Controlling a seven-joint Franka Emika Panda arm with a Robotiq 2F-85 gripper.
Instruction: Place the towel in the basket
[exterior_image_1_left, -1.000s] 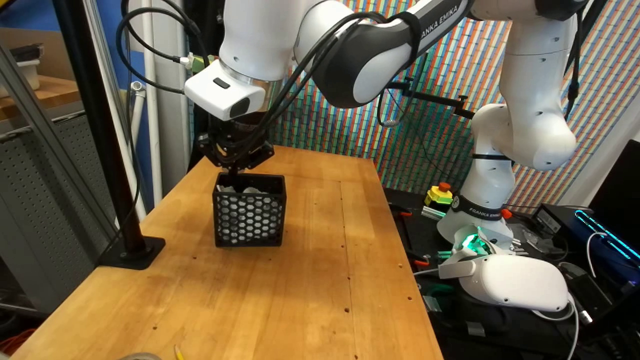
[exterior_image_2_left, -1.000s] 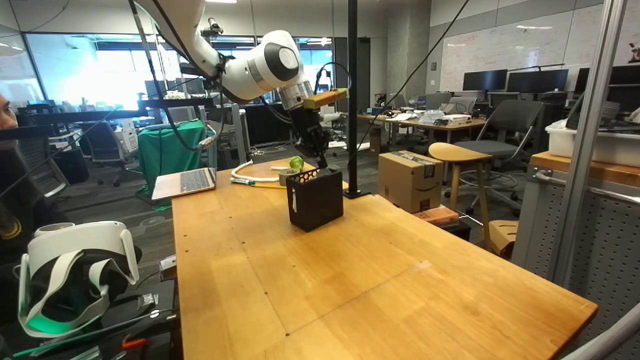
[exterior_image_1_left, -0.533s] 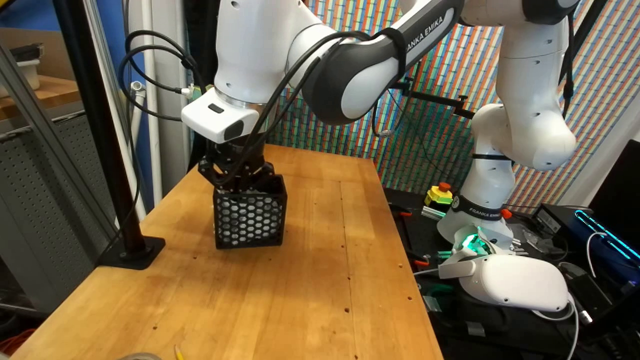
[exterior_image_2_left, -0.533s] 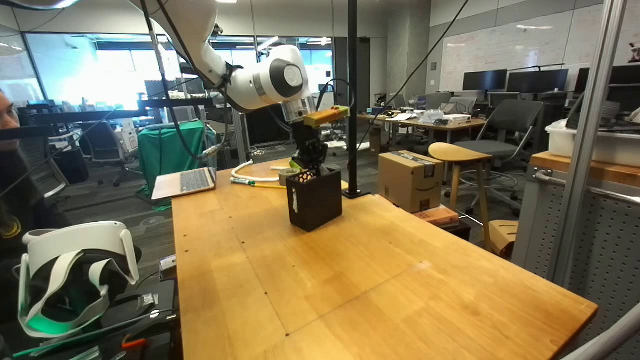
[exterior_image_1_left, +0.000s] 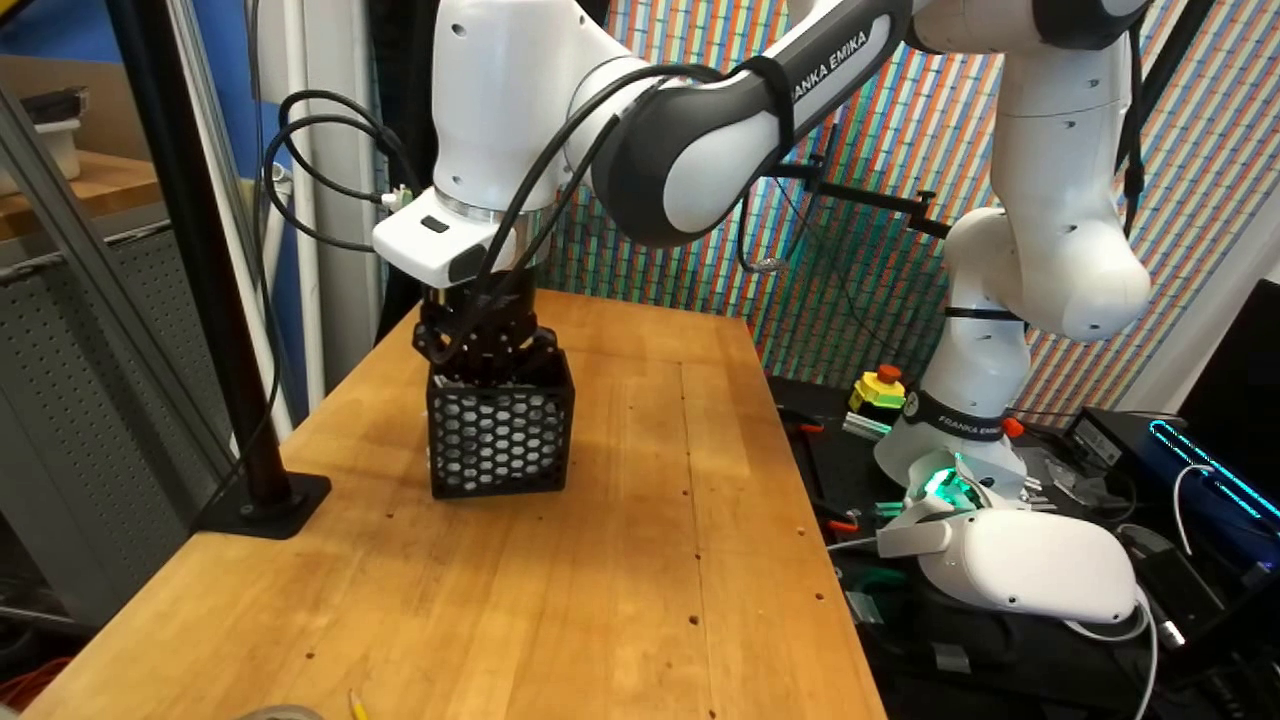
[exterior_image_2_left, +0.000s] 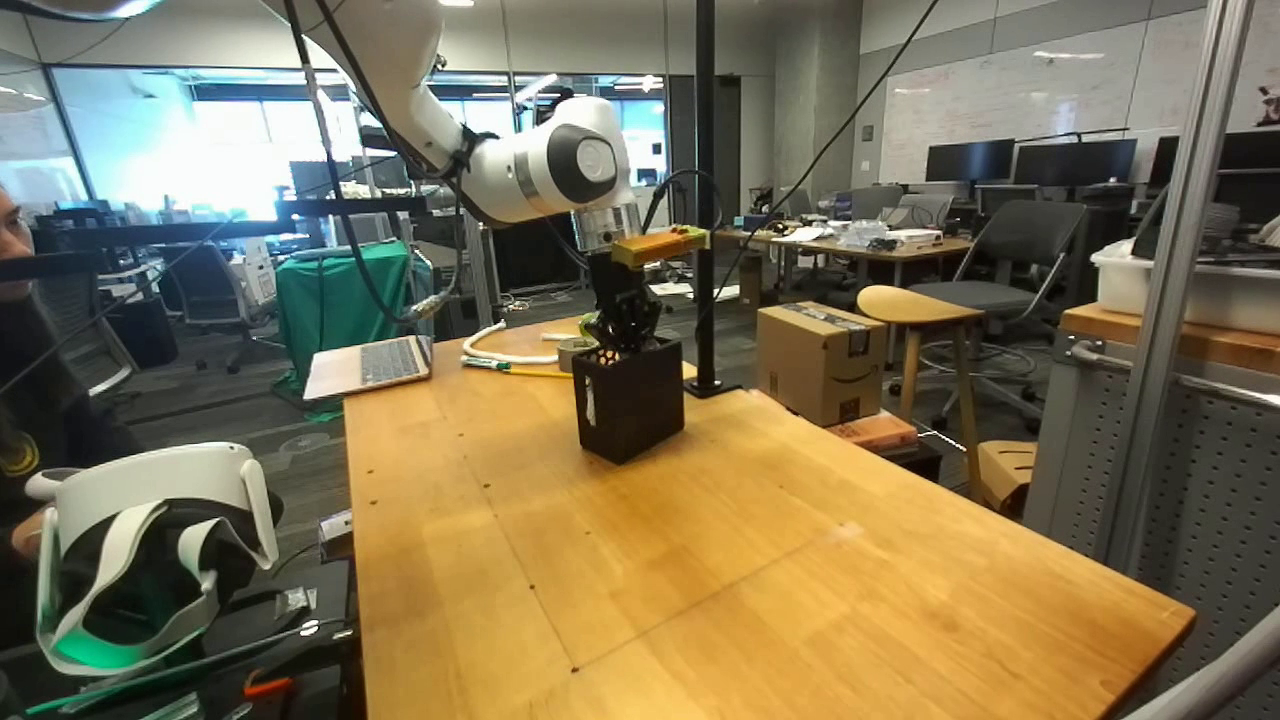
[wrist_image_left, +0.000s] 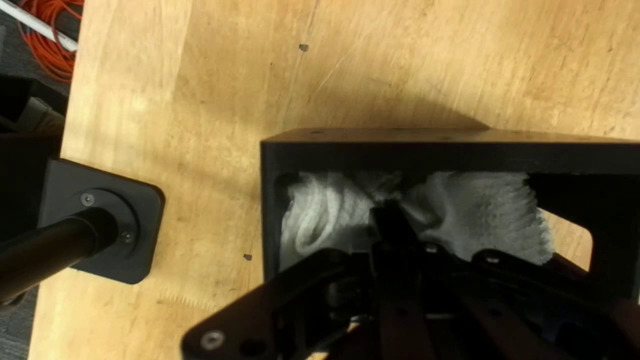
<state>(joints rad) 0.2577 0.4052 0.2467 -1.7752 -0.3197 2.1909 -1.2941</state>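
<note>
The fingers (wrist_image_left: 392, 225) are closed together at the towel (wrist_image_left: 475, 215); whether they pinch it, you can't tell. It lies bunched inside the basket (exterior_image_2_left: 640, 405), on the tabletop (exterior_image_1_left: 620, 570). Expect something light and soft; to take hold, choose the looped fold (wrist_image_left: 305, 227) at left in the wrist view.

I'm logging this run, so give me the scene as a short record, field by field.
towel: bunched and folded inside the basket
basket: upright on the table
gripper: shut, pointing down into the basket; whether it pinches the towel cannot be told
pole: standing on the table, apart from the basket
headset: beside the table
status: placing looks done, gripper not yet withdrawn
</note>
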